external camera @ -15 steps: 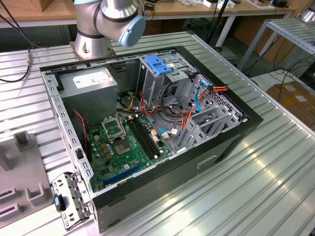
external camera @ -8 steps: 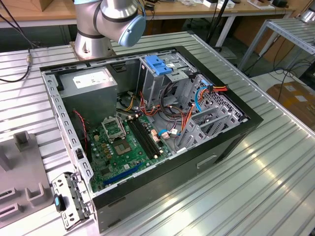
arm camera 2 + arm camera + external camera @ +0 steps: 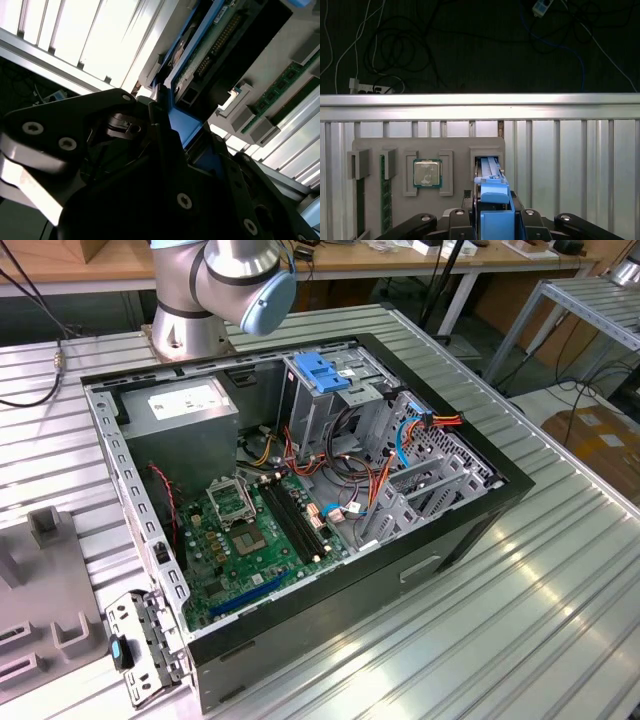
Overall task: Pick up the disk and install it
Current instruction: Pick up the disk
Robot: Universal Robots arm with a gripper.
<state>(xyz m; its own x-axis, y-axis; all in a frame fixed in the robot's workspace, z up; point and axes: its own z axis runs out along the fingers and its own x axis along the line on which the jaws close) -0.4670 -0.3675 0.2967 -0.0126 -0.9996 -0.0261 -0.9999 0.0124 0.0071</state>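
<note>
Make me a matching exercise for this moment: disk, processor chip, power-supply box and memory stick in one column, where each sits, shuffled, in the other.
1. the disk
2. processor chip
3. power-supply box
4. memory stick

a. in a corner of the open computer case
b. held by the gripper at the grey fixture's wide slot
c. in a long narrow fixture groove
d. flat in a square fixture recess

Pairs: 1-b, 2-d, 3-a, 4-c
</note>
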